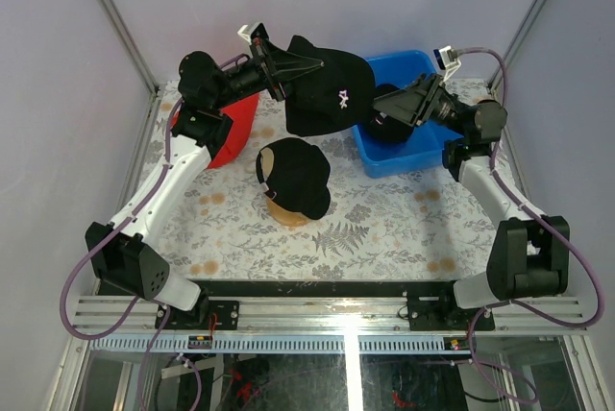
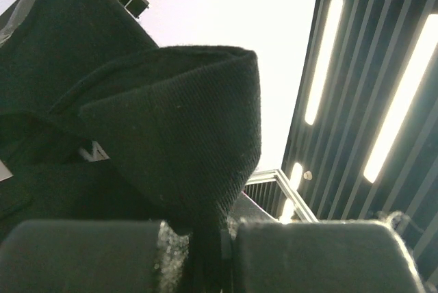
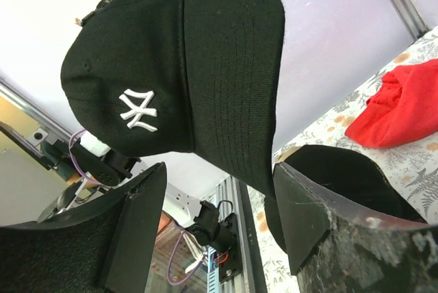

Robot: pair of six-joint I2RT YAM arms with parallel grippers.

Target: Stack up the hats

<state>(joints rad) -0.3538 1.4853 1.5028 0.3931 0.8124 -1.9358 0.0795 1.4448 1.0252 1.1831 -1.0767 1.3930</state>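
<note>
Left wrist view, nearest the lens: my left fingers (image 2: 89, 259) lie side by side along the bottom edge, pressed together, with black cloth pinched in the seam between them.
Left gripper (image 2: 220, 255): clamped tight on a fold of the black cap with the white logo (image 2: 171, 122).
Cap from here: it rises directly above my left fingers and fills the left part of the view.
Right wrist view, nearest the lens: my right fingers (image 3: 137, 238), one at each side of the bottom edge.
Right gripper (image 3: 219, 238): spread wide, gripping nothing.
Cap from here: it hangs just above my right fingers, with the brim pointing down into the gap. I cannot tell if the brim touches a pad.
Red cloth (image 3: 404, 108): beyond my right finger, lying on the table (image 3: 328, 125).
Top view, cap: lifted in the air between my two hands, my left hand at its left side and my right hand at its right.
Blue bin (image 1: 413, 157): under my right hand.
Second black cap (image 1: 293, 176): below my left hand and well apart from it, sitting on the wooden stand (image 1: 288, 214).
</note>
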